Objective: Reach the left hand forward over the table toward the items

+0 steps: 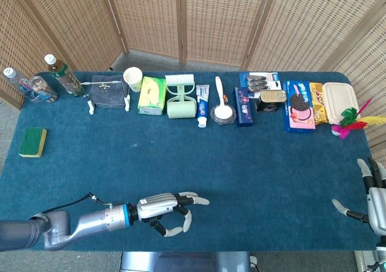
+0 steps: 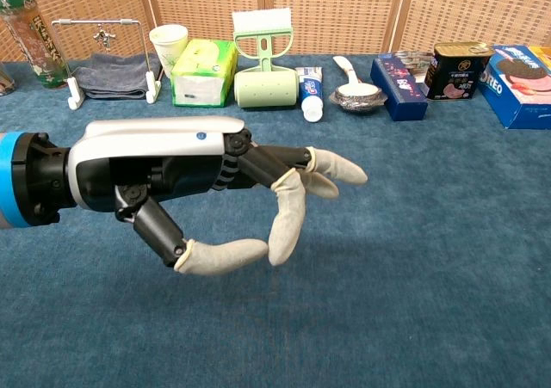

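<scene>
My left hand (image 1: 166,210) hovers over the near middle of the blue table (image 1: 253,163), fingers spread and pointing right, holding nothing. The chest view shows the same hand (image 2: 207,186) large and close, thumb below, fingertips (image 2: 340,169) stretched out. A row of items lines the far edge: green tissue box (image 1: 152,94), lint roller (image 1: 181,98), toothpaste (image 1: 202,105), spoon in a foil cup (image 1: 222,110), blue box (image 1: 242,105), tin can (image 1: 272,99), Oreo box (image 1: 298,105). My right hand (image 1: 375,193) rests open at the near right edge.
Two bottles (image 1: 63,76) stand at the far left beside a towel rack (image 1: 107,94) and a paper cup (image 1: 132,77). A green sponge (image 1: 32,142) lies at the left edge. A lunch box (image 1: 339,102) and a feather shuttlecock (image 1: 353,122) sit at the far right.
</scene>
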Available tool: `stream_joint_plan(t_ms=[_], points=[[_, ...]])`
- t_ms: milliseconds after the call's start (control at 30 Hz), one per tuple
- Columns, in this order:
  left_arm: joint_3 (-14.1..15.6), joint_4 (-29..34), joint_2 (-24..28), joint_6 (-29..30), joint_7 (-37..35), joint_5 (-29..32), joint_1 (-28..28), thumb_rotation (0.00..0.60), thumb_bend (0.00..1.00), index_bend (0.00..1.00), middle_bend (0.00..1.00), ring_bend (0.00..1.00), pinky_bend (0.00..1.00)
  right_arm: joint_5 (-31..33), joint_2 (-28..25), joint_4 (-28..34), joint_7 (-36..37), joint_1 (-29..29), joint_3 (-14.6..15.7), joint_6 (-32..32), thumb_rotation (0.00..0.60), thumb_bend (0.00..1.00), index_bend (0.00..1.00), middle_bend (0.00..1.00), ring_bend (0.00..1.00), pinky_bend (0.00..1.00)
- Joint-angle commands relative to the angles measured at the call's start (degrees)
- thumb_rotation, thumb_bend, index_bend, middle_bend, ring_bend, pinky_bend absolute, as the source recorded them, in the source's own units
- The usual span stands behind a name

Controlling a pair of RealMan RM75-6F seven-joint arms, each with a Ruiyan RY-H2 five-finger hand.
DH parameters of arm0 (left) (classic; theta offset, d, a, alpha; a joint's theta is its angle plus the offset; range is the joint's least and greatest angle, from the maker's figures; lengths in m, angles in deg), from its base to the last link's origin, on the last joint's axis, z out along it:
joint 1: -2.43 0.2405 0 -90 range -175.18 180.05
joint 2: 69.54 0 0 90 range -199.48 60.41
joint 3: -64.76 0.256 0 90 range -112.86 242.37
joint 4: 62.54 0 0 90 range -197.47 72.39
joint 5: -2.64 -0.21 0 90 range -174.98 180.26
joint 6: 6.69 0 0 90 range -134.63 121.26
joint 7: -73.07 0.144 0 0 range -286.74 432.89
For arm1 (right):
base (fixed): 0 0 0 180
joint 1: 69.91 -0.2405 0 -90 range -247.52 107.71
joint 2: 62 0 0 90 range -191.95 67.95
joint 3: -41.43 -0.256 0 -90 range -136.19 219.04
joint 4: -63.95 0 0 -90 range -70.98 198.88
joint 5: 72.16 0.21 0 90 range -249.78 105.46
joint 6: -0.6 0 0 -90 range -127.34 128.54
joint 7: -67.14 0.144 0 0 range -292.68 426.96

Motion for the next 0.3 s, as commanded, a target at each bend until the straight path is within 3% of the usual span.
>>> stream_joint_plan(t_ms=[33, 300], points=[[0.5, 0.1, -0.1, 0.6, 0.3, 0.9, -0.4, 0.6, 0.49, 0.54, 0.0, 0.0, 0.0, -0.2, 0.0, 0.1, -0.1, 0.0, 0.1, -0.1, 0.379, 0.0, 0.05, 0.0, 0.0, 0.0], [1.4, 0.6, 0.1, 1.6, 1.1, 2.5, -1.5, 0.6, 0.51, 0.54, 0.0, 0.0, 0.0, -0.4, -0.1, 0.1, 0.2, 0.1, 0.1, -0.3, 0.381, 0.0, 0.05, 0.0, 0.0, 0.0]])
